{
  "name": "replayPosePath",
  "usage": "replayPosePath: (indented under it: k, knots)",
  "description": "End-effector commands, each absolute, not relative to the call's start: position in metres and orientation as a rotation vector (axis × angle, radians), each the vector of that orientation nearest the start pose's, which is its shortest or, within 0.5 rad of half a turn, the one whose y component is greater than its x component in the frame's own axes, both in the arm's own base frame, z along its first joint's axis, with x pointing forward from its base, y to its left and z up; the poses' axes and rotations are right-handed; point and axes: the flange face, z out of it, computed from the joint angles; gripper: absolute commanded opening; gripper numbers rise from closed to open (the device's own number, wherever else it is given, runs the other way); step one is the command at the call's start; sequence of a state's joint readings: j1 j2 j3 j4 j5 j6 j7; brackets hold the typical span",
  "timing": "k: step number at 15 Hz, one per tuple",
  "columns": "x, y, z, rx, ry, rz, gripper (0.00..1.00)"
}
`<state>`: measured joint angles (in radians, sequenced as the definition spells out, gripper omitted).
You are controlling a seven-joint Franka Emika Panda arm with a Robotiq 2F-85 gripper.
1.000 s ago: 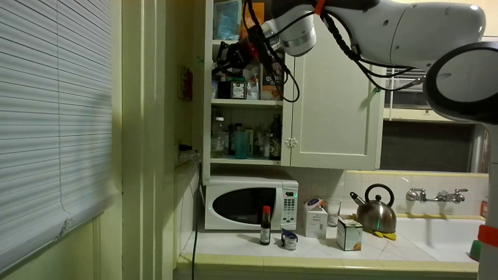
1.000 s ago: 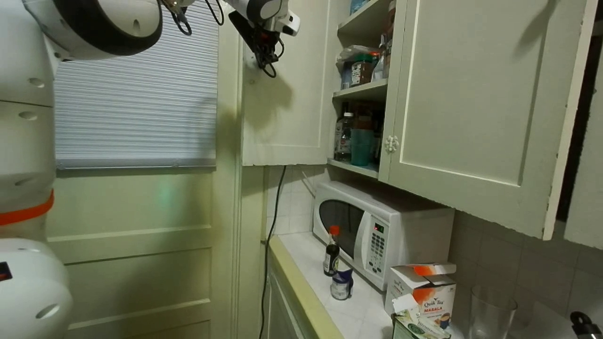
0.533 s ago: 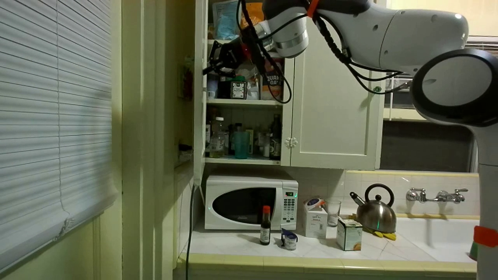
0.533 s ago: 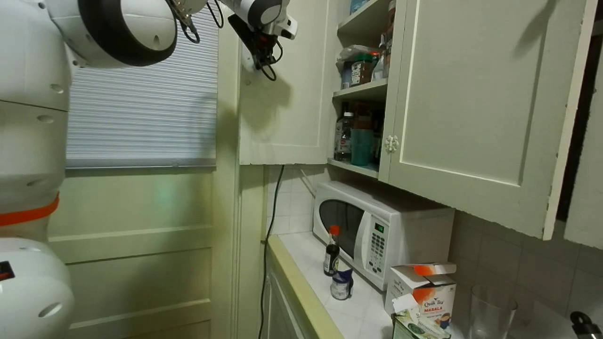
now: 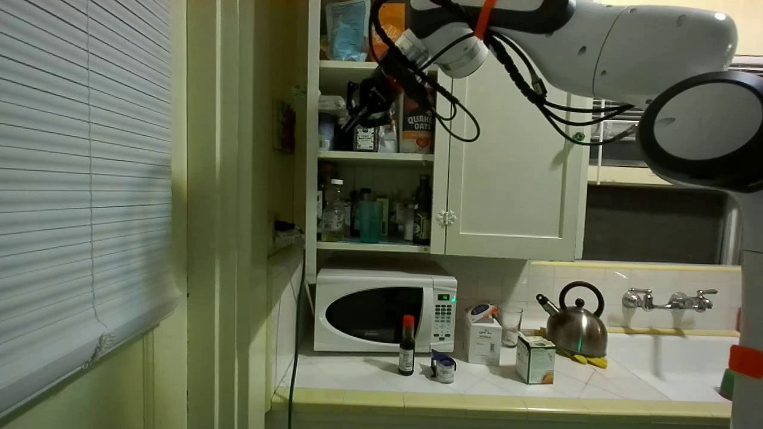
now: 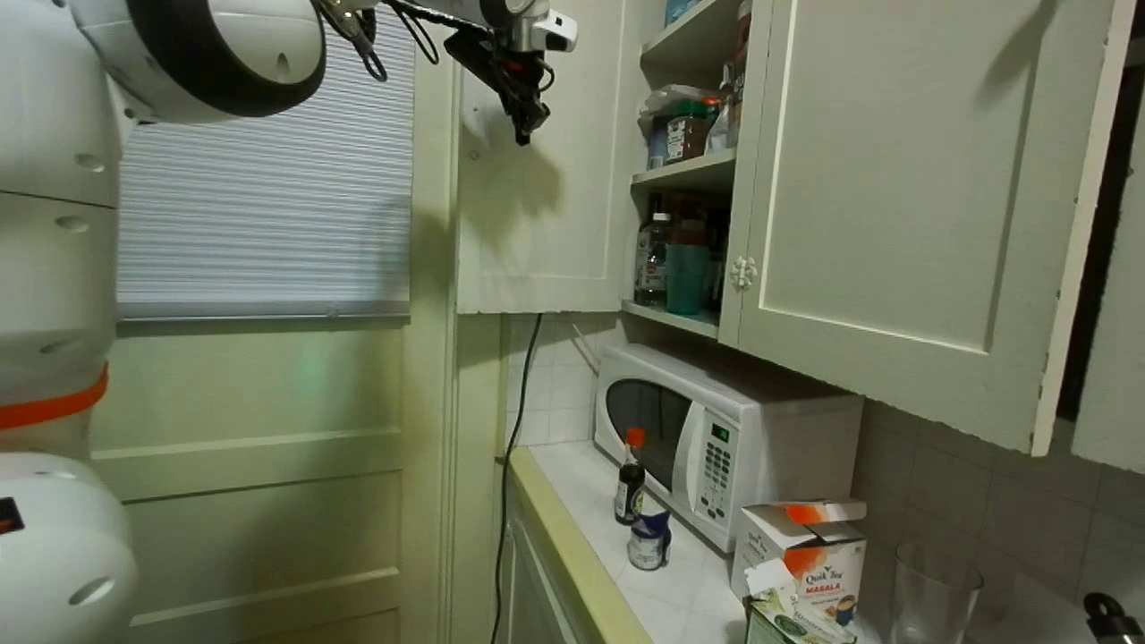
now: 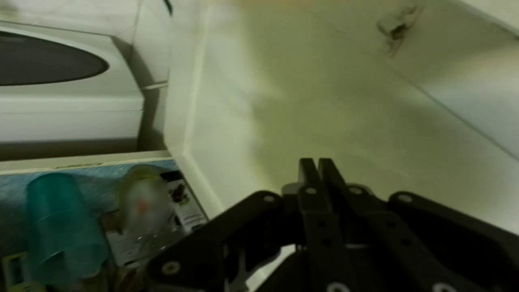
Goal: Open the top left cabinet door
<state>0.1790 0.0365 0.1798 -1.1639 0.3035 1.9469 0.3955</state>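
The top left cabinet door stands wide open, swung out to the left. In an exterior view it shows almost edge-on as a tall cream strip (image 5: 312, 196); in an exterior view its broad cream inner face (image 6: 572, 233) shows. It also fills much of the wrist view (image 7: 239, 134). My gripper (image 5: 347, 126) hangs in front of the open shelves, right of the door's edge and apart from it. It also shows in an exterior view (image 6: 524, 136) before the door's inner face. In the wrist view (image 7: 316, 162) its fingers are almost together with nothing between them. The knob cannot be made out clearly.
The matching cream door (image 5: 506, 167) to the right is closed. The open shelves hold jars, bottles and a teal cup (image 5: 369, 220). Below are a white microwave (image 5: 381, 274), a red-capped bottle (image 5: 406, 351), tea boxes (image 5: 535, 360) and a kettle (image 5: 577, 330). A wall stands left of the door.
The door swung further left by half a second ago, then came back slightly. My gripper pushed left with its fingertips at the door, then drew away rightward and a little down.
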Motion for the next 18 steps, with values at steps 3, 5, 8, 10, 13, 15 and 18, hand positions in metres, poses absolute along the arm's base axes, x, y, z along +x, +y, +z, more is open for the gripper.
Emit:
replayPosePath:
  k: [3,5,8,10,13,15,18]
  knots:
    - [0.443,0.145,0.891,-2.745,0.235,-0.832,0.56]
    - [0.411,0.119,0.905,-2.851,0.301,-0.816,0.71]
    - [0.372,0.090,0.911,-2.996,0.396,-0.640,0.93]
    - [0.355,0.069,0.905,-3.097,0.456,-0.547,1.00]
    - [0.344,0.039,0.892,-3.179,0.482,-0.333,1.00]
    - [0.348,0.048,0.894,-3.152,0.492,-0.392,1.00]
    - [0.350,0.040,0.892,-3.159,0.497,-0.367,1.00]
